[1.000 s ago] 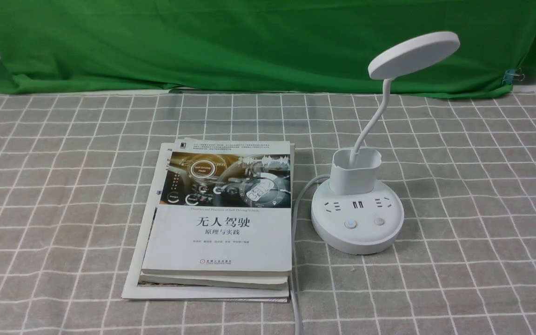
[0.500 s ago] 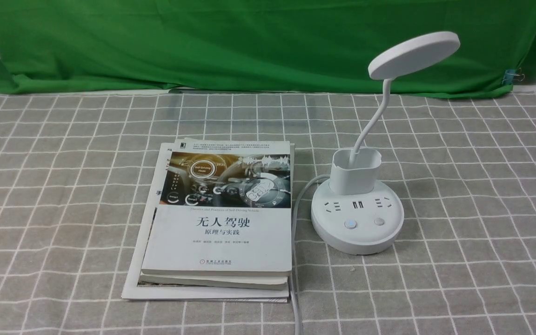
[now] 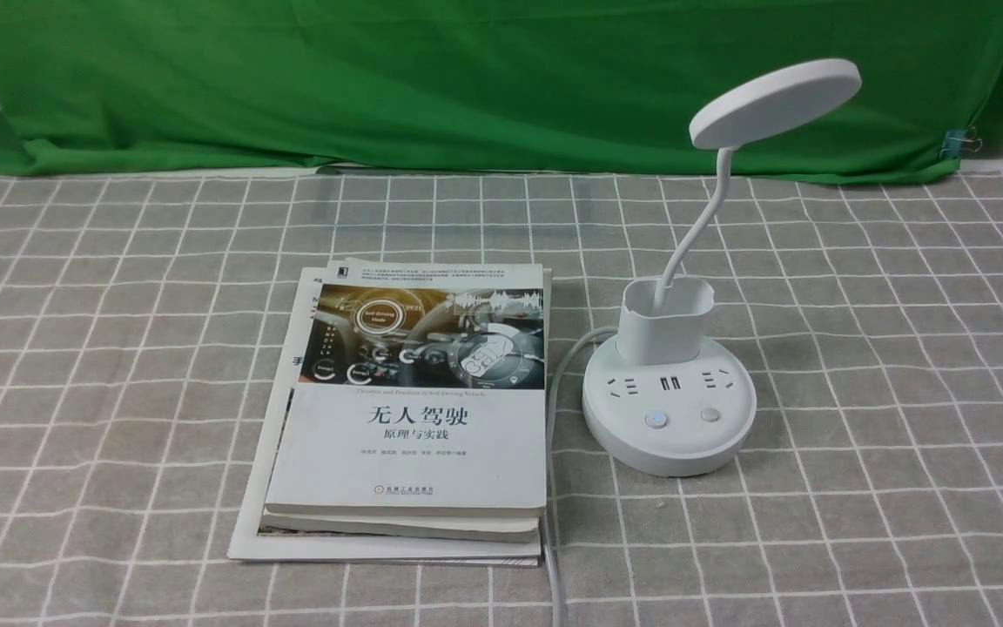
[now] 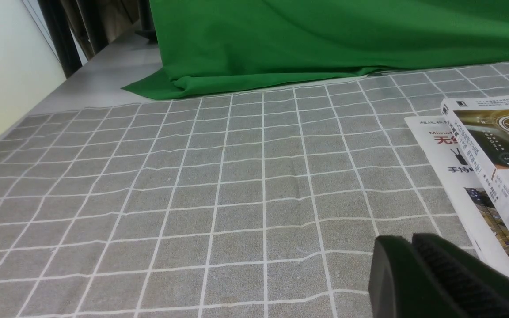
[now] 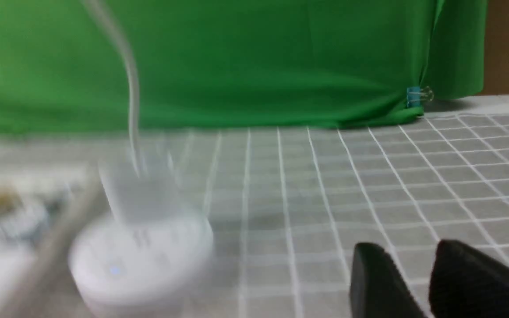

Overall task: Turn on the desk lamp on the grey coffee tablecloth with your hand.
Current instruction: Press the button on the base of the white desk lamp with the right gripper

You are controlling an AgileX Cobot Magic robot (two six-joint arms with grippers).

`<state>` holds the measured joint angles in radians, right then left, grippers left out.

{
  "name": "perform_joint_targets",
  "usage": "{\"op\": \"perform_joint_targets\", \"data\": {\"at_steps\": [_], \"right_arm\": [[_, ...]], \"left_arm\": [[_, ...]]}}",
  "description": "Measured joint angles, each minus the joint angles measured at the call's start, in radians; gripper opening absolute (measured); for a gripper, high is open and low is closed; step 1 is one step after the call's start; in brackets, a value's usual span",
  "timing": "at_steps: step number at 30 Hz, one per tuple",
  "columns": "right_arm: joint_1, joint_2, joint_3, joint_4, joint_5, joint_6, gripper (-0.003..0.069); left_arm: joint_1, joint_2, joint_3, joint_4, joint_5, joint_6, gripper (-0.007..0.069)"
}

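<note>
The white desk lamp [image 3: 669, 418] stands on the grey coffee tablecloth [image 3: 118, 348], right of centre. Its disc head [image 3: 774, 103] is raised on the thin neck and looks unlit. The round base carries two buttons [image 3: 656, 420]; the left one shows a faint blue dot. Neither hand shows in the front view. My left gripper [image 4: 410, 238] is shut and empty, low over the cloth beside the books [image 4: 493, 145]. My right gripper [image 5: 407, 247] is open with a small gap, empty, over bare cloth to one side of the lamp [image 5: 139, 260], which is blurred there.
A stack of books [image 3: 414, 418] lies just left of the lamp. The lamp's white cable [image 3: 554, 488] runs between them to the near edge. A green backdrop cloth [image 3: 467, 78] hangs behind, with a blue clip [image 3: 959, 142] at its right.
</note>
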<state>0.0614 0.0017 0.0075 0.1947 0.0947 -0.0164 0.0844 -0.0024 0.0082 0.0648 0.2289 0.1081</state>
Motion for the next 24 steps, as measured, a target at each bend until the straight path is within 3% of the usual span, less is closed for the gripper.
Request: {"op": "perform_joint_targets", "data": {"at_steps": [4, 9, 12, 15, 18, 24], "right_arm": [[0.000, 0.000, 0.000, 0.014, -0.095, 0.199, 0.0244], [0.000, 0.000, 0.000, 0.018, -0.206, 0.288, 0.0242], [0.000, 0.005, -0.010, 0.019, -0.179, 0.291, 0.0206], [0.000, 0.055, -0.073, 0.021, -0.075, 0.249, 0.0148], [0.000, 0.229, -0.270, 0.022, 0.133, 0.120, 0.0078], [0.000, 0.663, -0.641, 0.023, 0.572, -0.146, 0.0048]], "left_arm": [[0.000, 0.000, 0.000, 0.000, 0.000, -0.001, 0.0019], [0.000, 0.000, 0.000, 0.000, 0.000, -0.001, 0.0019], [0.000, 0.000, 0.000, 0.000, 0.000, -0.001, 0.0019], [0.000, 0.000, 0.000, 0.000, 0.000, -0.001, 0.0019], [0.000, 0.000, 0.000, 0.000, 0.000, -0.001, 0.0019], [0.000, 0.000, 0.000, 0.000, 0.000, -0.001, 0.0019]]}}
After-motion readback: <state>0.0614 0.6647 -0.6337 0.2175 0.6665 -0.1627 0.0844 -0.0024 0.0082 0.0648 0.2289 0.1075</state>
